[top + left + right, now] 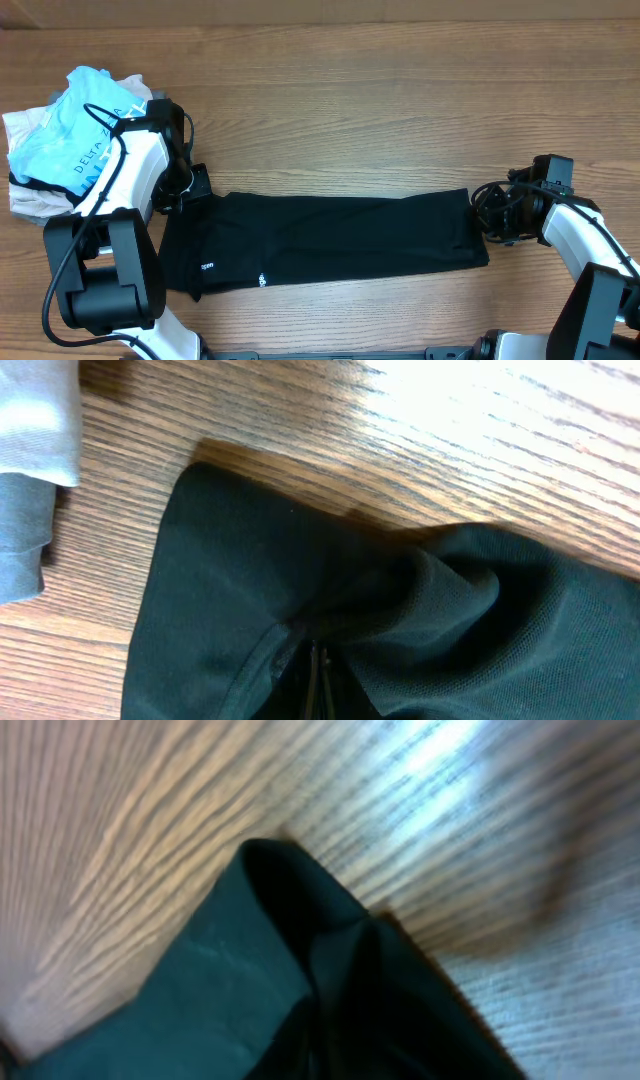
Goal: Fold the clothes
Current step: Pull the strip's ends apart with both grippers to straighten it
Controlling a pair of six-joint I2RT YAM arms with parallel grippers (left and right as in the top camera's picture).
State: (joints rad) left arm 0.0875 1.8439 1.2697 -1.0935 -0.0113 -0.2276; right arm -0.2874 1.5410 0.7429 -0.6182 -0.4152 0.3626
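The black shirt point(320, 240) lies on the table folded into a long band, with small white print near its front left. My left gripper point(196, 185) is at the band's far left corner and is shut on the black shirt; the left wrist view shows the fabric point(400, 620) bunched and pinched between the closed fingers point(320, 675). My right gripper point(480, 205) is at the band's far right corner and is shut on the shirt; the right wrist view shows a raised fold of fabric point(300, 980) at the fingers point(335, 1040), blurred.
A pile of other garments, with the light-blue "DELTA ZETA" shirt point(75, 140) on top of white and grey ones point(35, 200), lies at the far left beside the left arm. A white and grey garment edge point(30, 470) shows in the left wrist view.
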